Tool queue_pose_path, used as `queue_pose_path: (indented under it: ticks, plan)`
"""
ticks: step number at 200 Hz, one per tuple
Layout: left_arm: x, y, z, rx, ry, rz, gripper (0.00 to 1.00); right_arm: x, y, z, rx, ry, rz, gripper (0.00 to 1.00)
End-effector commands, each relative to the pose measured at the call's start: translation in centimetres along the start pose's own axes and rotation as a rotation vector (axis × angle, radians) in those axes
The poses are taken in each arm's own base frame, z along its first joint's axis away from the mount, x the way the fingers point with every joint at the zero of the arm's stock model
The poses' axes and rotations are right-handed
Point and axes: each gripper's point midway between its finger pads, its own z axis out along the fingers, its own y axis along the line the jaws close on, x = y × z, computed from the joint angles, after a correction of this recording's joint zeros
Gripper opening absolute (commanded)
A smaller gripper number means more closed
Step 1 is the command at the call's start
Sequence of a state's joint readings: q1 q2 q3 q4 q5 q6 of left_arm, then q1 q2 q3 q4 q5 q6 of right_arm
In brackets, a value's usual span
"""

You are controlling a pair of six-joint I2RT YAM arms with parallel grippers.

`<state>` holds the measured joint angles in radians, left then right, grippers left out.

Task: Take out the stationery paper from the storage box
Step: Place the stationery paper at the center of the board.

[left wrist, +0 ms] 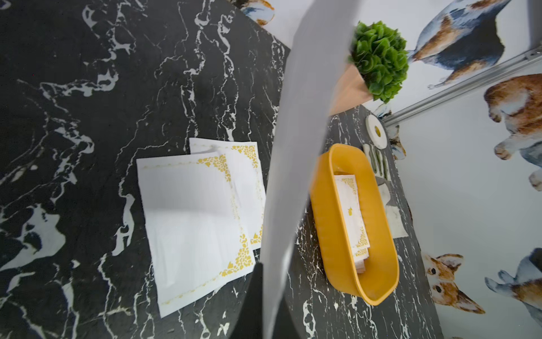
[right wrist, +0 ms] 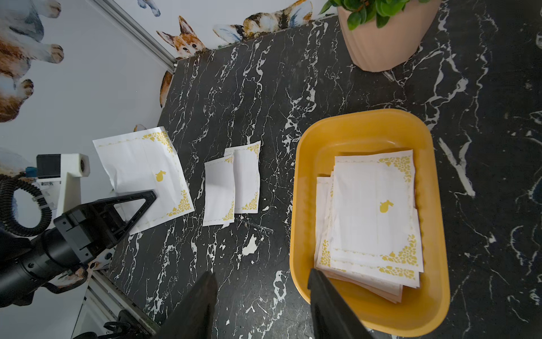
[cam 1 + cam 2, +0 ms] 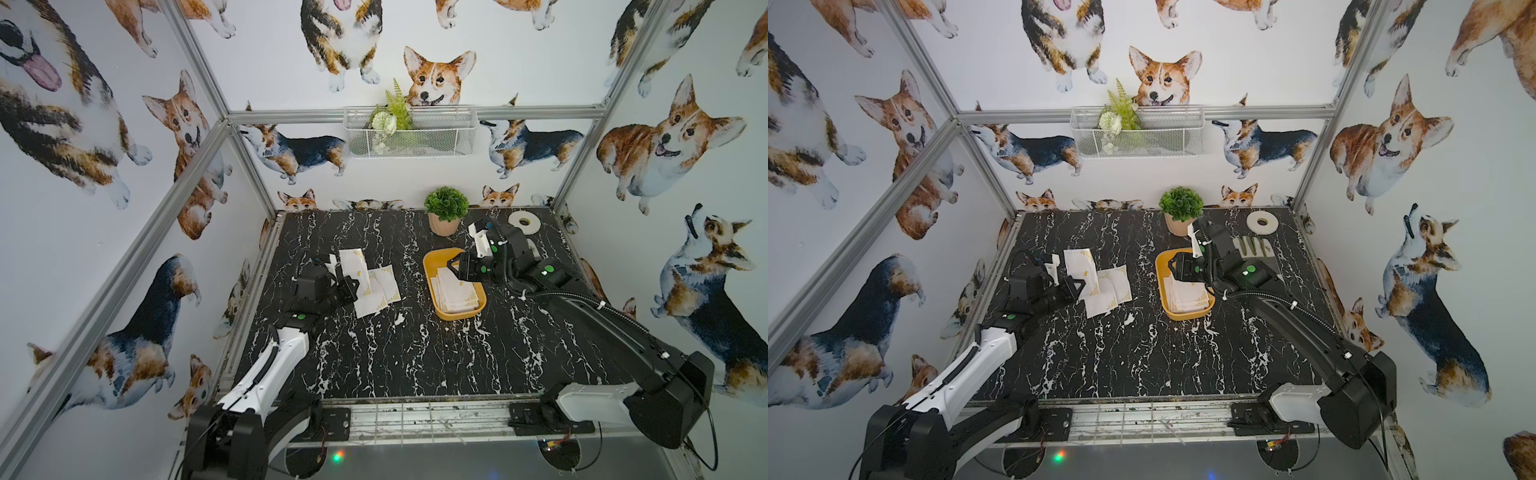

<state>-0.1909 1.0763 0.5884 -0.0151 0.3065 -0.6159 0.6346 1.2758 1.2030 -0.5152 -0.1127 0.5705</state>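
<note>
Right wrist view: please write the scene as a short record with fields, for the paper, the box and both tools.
storage box: yellow-orange tub on black marble table
in box: stack of stationery paper, not removed yet
on table: two overlapping sheets, apart from the box
left tool: shut on a single sheet
right tool: open, over the box's rim

Two black-and-white arms, lower corners.
left arm: white shell link; right arm: black link, black corrugated cable conduit; green round stickers on joints; black triangular left gripper.
</note>
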Motion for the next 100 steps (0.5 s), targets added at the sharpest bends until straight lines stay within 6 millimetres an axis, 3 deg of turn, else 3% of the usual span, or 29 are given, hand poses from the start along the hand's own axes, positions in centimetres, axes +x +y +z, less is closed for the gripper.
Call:
queue_pose_path:
  ticks: [1, 49, 100]
  plan:
    - [0.6, 2.3, 0.6, -0.095, 0.007, -0.037, 0.0, 0.6, -0.6, 0.5, 0.026, 0.025, -0.01, 0.56]
    - [2.0, 5.0, 1.8, -0.186, 0.05, -0.061, 0.0, 1.4, -1.7, 1.9, 0.074, 0.067, -0.026, 0.56]
    - [3.3, 6.8, 2.6, -0.24, 0.089, -0.072, 0.0, 4.5, -6.0, 5.5, 0.253, 0.199, -0.037, 0.58]
